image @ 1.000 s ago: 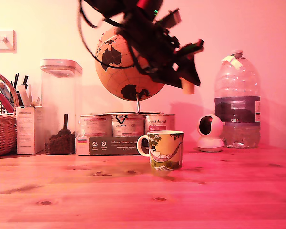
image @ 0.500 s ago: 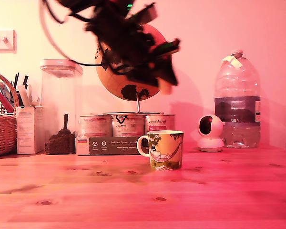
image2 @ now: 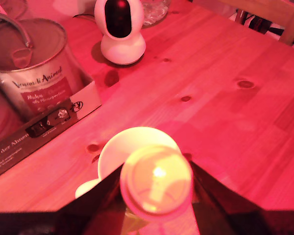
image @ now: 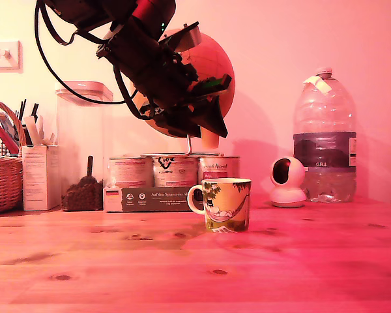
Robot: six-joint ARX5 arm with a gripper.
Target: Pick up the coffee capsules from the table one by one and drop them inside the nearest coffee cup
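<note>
The gripper [image: 210, 135] is hanging over the yellow-green mug [image: 225, 205], clamped on a tan coffee capsule [image2: 156, 182], still holding it for now.

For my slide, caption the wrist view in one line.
Gripper holding a capsule above the cup, with tin and white camera on the table.
</note>
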